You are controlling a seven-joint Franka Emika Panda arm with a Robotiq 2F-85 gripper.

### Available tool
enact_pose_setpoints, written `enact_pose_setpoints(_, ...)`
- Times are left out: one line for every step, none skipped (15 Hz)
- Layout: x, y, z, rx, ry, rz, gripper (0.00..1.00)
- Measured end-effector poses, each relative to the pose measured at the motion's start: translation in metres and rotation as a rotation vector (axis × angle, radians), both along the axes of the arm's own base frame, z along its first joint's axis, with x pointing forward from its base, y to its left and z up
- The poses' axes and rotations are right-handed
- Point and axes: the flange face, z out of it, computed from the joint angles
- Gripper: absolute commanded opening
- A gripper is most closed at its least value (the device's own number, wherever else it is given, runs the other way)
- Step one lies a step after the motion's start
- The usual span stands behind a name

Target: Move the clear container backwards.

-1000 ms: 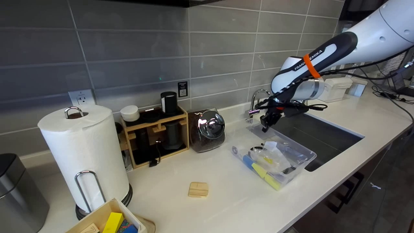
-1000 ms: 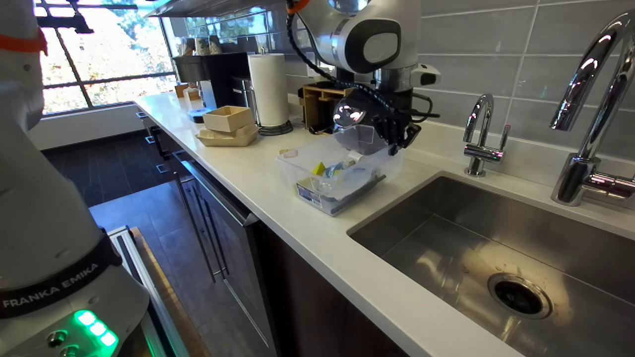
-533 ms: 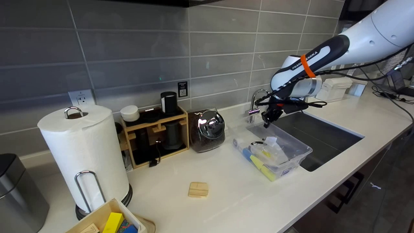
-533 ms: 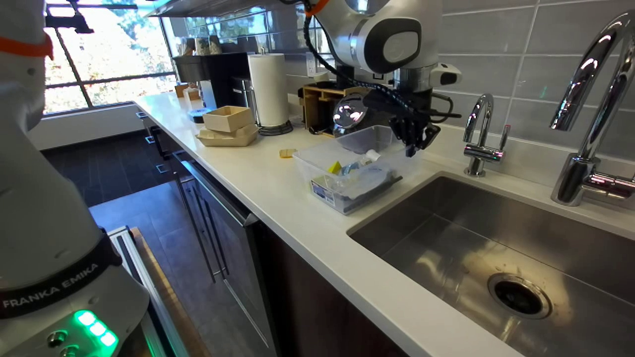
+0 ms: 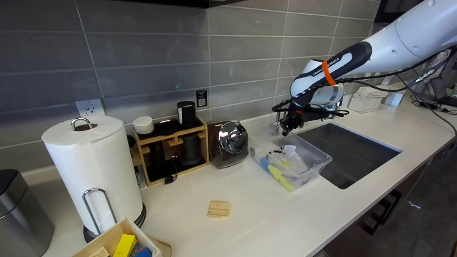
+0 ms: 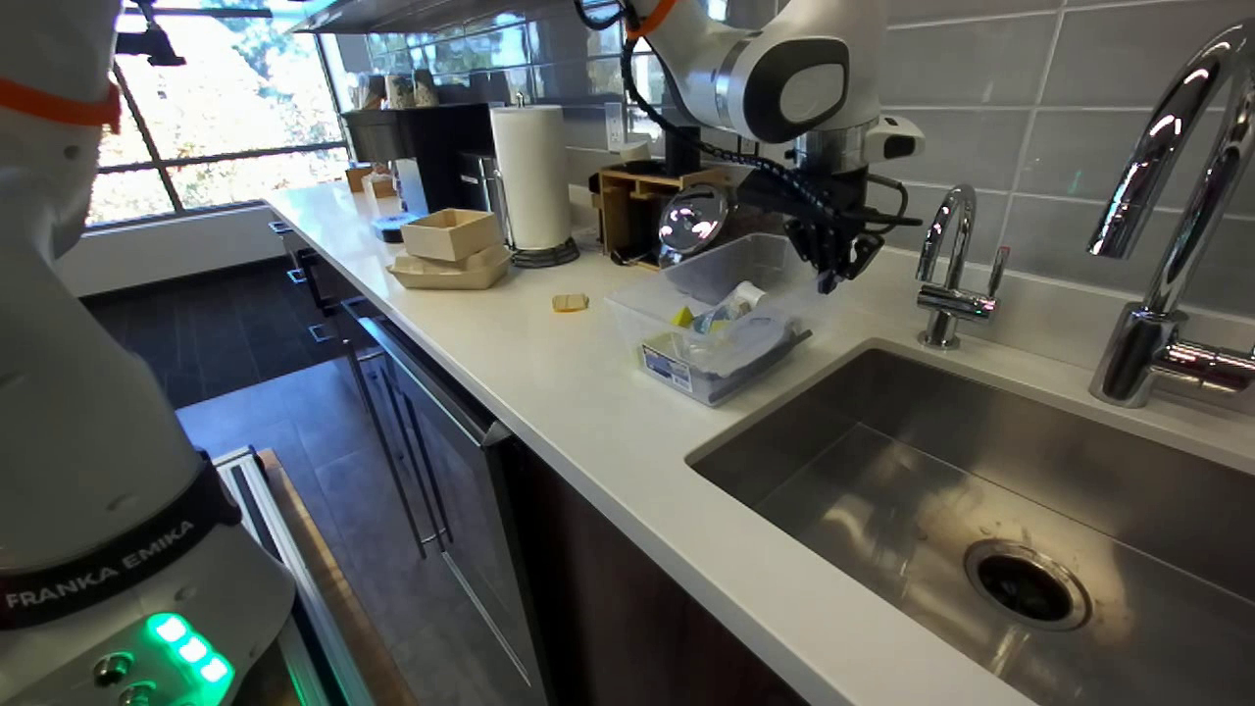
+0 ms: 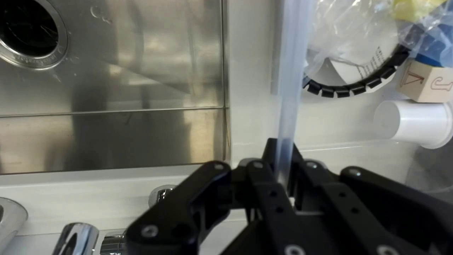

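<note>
At the wrist view's lower center, the Robotiq gripper (image 7: pixel 282 150) clamps 1 wall of the clear plastic container (image 7: pixel 293 67); the stainless-steel sink (image 7: pixel 159 88) fills the upper left.

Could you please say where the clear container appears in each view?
In an exterior view: the clear container, right of centre; the sink to its right.
In an exterior view: clear container, just right of centre; sink to its lower right.
Wrist view: clear container, right side, cut off; sink at left.
Shared landmark: sink.
</note>
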Motion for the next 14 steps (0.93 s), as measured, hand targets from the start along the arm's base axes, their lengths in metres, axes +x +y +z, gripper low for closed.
enact_pose_setpoints(0.006, -0.001, 0.0, 0.001, -0.008, -0.01, 0.02)
enact_pose_setpoints(0.012, -0.002, -0.001, 0.003, -0.015, -0.022, 0.02)
enact_pose_setpoints(0.018, -0.004, -0.003, 0.004, -0.021, -0.033, 0.02)
enact_pose_setpoints(0.023, -0.004, -0.005, 0.006, -0.027, -0.042, 0.02)
enact_pose_setpoints(0.029, -0.004, -0.006, 0.008, -0.034, -0.046, 0.02)
enact_pose_setpoints(0.034, -0.004, -0.008, 0.011, -0.039, -0.049, 0.02)
enact_pose_setpoints(0.038, -0.003, -0.01, 0.013, -0.044, -0.053, 0.02)
enact_pose_setpoints(0.042, -0.003, -0.012, 0.014, -0.049, -0.056, 0.02)
enact_pose_setpoints(0.046, -0.004, -0.013, 0.014, -0.054, -0.058, 0.02)
enact_pose_setpoints(0.05, -0.005, -0.014, 0.013, -0.061, -0.059, 0.02)
enact_pose_setpoints(0.054, -0.006, -0.014, 0.012, -0.067, -0.059, 0.02)
enact_pose_setpoints(0.058, -0.006, -0.014, 0.011, -0.073, -0.059, 0.02)
enact_pose_setpoints(0.061, -0.007, -0.014, 0.011, -0.08, -0.059, 0.02)
enact_pose_setpoints(0.065, -0.007, -0.014, 0.013, -0.087, -0.059, 0.02)
